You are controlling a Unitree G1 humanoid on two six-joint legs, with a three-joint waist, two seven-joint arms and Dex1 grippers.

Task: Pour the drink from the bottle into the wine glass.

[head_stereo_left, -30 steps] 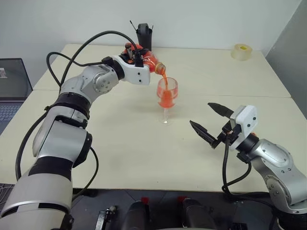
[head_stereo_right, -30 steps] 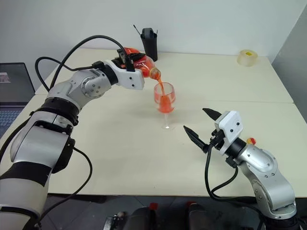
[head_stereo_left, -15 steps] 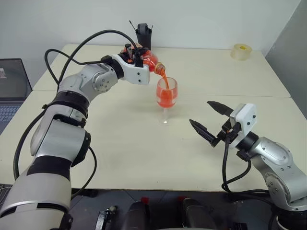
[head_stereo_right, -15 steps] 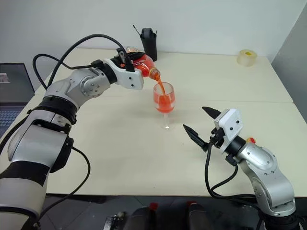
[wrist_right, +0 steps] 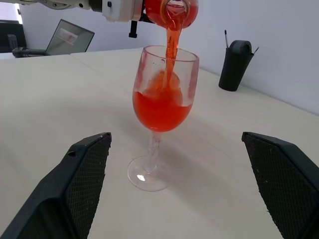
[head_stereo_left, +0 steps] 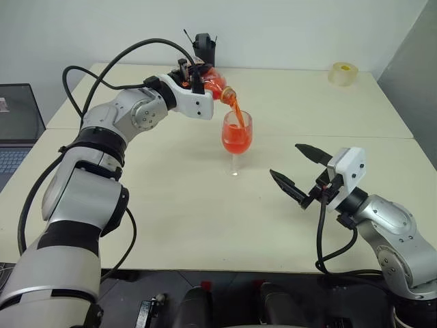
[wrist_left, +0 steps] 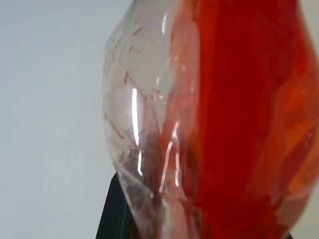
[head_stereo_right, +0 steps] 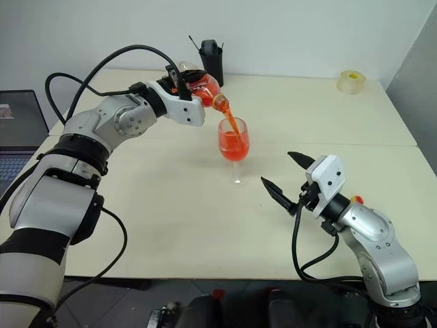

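Tilting the bottle [head_stereo_right: 200, 87] mouth-down above the wine glass [head_stereo_right: 233, 145], the left gripper [head_stereo_right: 183, 87] stays out of it by clamping the body from behind, so the drink [wrist_right: 172, 42] falls in a thin stream into the bowl, which looks about half full. The glass stands upright on the worktop [head_stereo_left: 171, 212], just below and beside that gripper. The right gripper [head_stereo_left: 298, 173] waits spread wide and empty, near the glass but apart from it.
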